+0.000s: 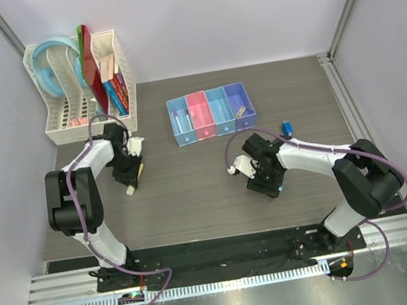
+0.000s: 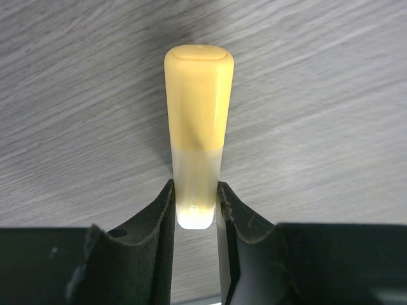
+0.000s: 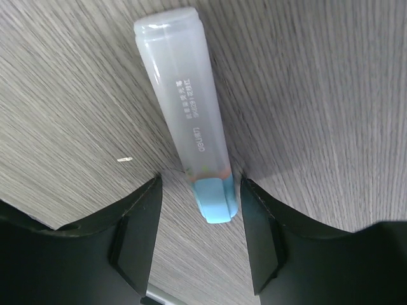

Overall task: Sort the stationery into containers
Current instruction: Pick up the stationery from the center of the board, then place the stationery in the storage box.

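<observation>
On the bench [image 1: 194,192], the left gripper [image 2: 196,190] clenches the orange-yellow piece [image 2: 198,95] — seemingly to carry it to the containers [image 1: 198,111] — while the right gripper [image 3: 200,183] straddles the grey stick [image 3: 181,89], jaws apart.

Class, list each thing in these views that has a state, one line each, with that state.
left gripper, shut on the yellow marker
yellow marker, clamped at its pale end
right gripper, open, straddling the grey stick
grey stick, lying on the table, not clamped
dark-blue block, loose on the table, unsorted
violet bin, open-topped, holding a tan piece
</observation>
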`<state>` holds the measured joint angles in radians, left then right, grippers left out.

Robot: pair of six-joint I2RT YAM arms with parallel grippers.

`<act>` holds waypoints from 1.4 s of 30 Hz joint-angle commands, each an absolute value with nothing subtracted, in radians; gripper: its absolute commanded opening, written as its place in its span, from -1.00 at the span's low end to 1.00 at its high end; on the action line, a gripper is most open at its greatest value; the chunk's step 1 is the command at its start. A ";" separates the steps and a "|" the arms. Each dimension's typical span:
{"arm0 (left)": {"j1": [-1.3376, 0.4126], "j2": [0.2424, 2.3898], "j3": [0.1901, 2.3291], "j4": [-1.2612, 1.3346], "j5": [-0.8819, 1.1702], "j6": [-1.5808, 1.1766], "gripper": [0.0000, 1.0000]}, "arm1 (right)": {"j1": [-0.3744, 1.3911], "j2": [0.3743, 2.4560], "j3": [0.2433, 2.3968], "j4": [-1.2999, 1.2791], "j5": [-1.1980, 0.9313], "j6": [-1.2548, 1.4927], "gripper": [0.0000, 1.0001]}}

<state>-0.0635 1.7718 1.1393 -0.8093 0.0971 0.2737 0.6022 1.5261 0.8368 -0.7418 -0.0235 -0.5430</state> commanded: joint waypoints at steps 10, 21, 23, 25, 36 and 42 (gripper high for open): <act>-0.074 1.586 1.299 -0.816 0.501 0.207 -1.00 | 0.624 1.626 0.831 -0.644 0.029 -0.525 -0.96; -0.210 1.797 1.560 -0.448 0.758 -0.142 -1.00 | 0.624 1.618 0.830 -0.638 0.055 -0.482 -0.98; -0.241 1.894 1.661 -0.427 0.799 -0.185 -1.00 | 0.623 1.612 0.839 -0.637 0.058 -0.466 -0.98; -0.264 1.956 1.724 -0.405 0.822 -0.262 -1.00 | 0.624 1.599 0.847 -0.634 0.063 -0.457 -0.98; -0.281 2.287 1.986 -0.275 0.838 -0.479 -1.00 | 0.624 1.413 0.834 -0.630 0.087 -0.494 -0.98; -0.282 2.382 2.042 -0.275 0.833 -0.509 -0.77 | 0.624 1.344 0.891 -0.647 0.086 -0.515 -0.98</act>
